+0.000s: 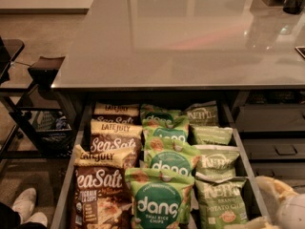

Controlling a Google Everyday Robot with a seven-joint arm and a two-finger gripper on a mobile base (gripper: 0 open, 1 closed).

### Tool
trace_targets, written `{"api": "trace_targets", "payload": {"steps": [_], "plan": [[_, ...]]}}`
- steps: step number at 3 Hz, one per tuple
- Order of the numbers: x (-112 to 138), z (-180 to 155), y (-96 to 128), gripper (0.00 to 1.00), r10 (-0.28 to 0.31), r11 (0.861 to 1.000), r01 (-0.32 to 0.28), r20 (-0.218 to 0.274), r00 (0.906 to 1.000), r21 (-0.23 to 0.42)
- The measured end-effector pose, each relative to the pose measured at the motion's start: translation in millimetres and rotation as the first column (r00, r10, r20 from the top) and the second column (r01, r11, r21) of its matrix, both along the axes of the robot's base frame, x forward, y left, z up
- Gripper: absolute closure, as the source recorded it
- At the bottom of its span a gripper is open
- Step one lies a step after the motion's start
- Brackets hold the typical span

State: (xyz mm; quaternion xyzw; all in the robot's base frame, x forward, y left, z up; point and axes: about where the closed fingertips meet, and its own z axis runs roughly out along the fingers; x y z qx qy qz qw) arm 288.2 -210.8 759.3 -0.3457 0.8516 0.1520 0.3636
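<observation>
We are hovering our pale gripper (282,205) at the lower right of the frame, just outside the open grey metal drawer (247,166); its jaws are open. Nearest it is lying the green foil Kettle potato-chip bag (220,202), low in the frame. Any reach inward, we are judging, calls for clearing the drawer's right wall.

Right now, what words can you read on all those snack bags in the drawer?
"LATE JULY", "Sea Salt": on the brown bags, left row.
"dang", "THAI RICE CHIPS": on the front green bag, middle row.
"KETTLE", "POTATO": on the light green bag, right row.
The small print on the bags is too blurred to read.
No words on the gripper, which is at the bottom right corner, beside the drawer.
</observation>
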Motion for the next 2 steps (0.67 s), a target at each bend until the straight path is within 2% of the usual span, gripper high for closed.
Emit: {"api": "trace_targets", "payload": {"steps": [1, 2], "plan": [[1.7, -12.4, 18.3, 0.18, 0.008, 1.0, -0.008, 0.017, 0.9998, 0.007], [-1.6, -22.1, 17.5, 0.0, 0.023, 0.999, -0.023, 0.003, 0.9997, -0.037]]}}
